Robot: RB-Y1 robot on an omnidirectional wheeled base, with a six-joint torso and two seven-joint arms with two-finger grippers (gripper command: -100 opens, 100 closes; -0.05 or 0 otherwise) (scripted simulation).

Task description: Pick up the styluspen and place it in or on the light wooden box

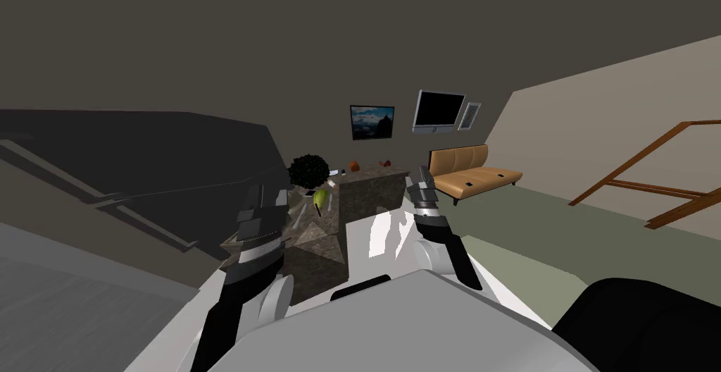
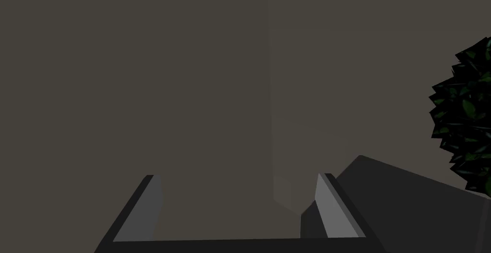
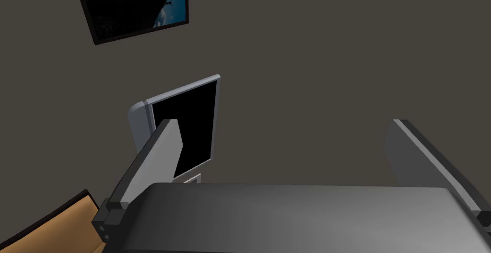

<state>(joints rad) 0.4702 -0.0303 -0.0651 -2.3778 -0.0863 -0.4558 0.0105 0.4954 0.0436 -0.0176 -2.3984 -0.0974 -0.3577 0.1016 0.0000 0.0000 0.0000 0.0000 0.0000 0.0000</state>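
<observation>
A thin dark stick [image 1: 318, 210], possibly the stylus pen, lies against a green round thing [image 1: 322, 196] on the lower step of a brown marbled counter [image 1: 317, 244], just below a dark leafy plant [image 1: 308, 169]. My left gripper [image 1: 266, 190] hangs left of that spot. In the left wrist view it [image 2: 239, 202] is open, with nothing between its fingers, facing a grey wall with the plant [image 2: 462, 116] off to one side. My right gripper [image 1: 421, 175] is raised right of the counter's taller block [image 1: 370, 193]. It [image 3: 287, 152] is open and holds nothing.
On the taller block sit a small orange thing [image 1: 354, 166], a red thing [image 1: 384, 163] and a small white thing [image 1: 334, 172]. A tan sofa [image 1: 470, 170] stands beyond to the right. A wooden railing [image 1: 655, 177] is at the far right and a dark sloped surface [image 1: 141, 170] at the left.
</observation>
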